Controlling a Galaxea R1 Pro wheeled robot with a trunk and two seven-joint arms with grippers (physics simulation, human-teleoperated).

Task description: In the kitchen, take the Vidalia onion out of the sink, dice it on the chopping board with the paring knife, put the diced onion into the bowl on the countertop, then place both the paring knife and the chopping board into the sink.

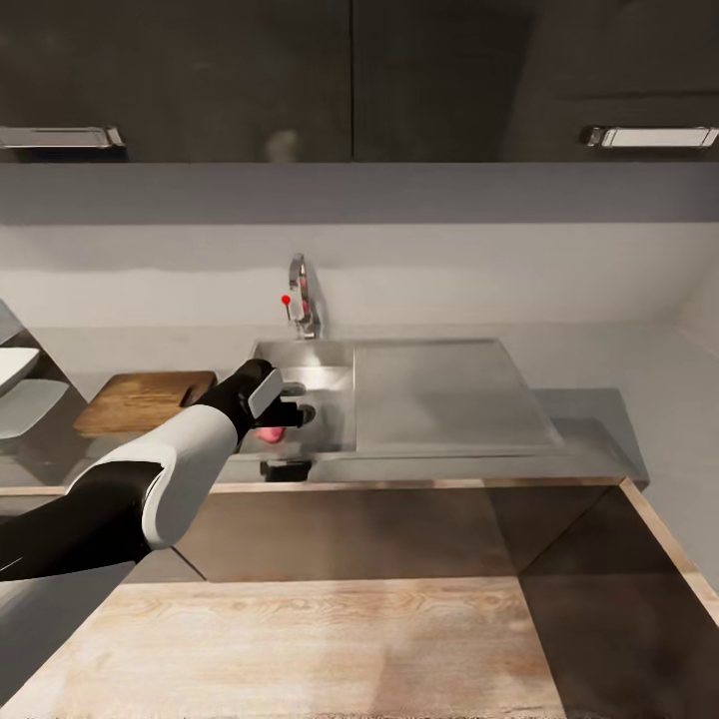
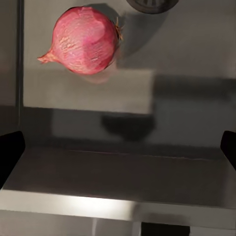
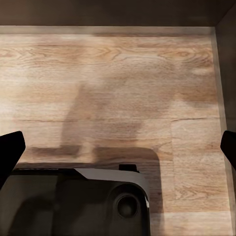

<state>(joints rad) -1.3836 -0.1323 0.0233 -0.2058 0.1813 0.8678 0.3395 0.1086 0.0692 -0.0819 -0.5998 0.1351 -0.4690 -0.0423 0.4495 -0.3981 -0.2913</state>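
The left gripper hangs over the sink basin with its fingers spread wide, holding nothing. The Vidalia onion lies on the basin floor, just under the gripper and near the drain. The chopping board rests on the countertop, left of the sink. The right gripper is also wide open, above the wooden floor.

The left arm was built of glossy black segments with a smooth white shell over the forearm. Its left hand was black, with a small grey-white panel at the wrist. The fingertips were blunt and matte black.
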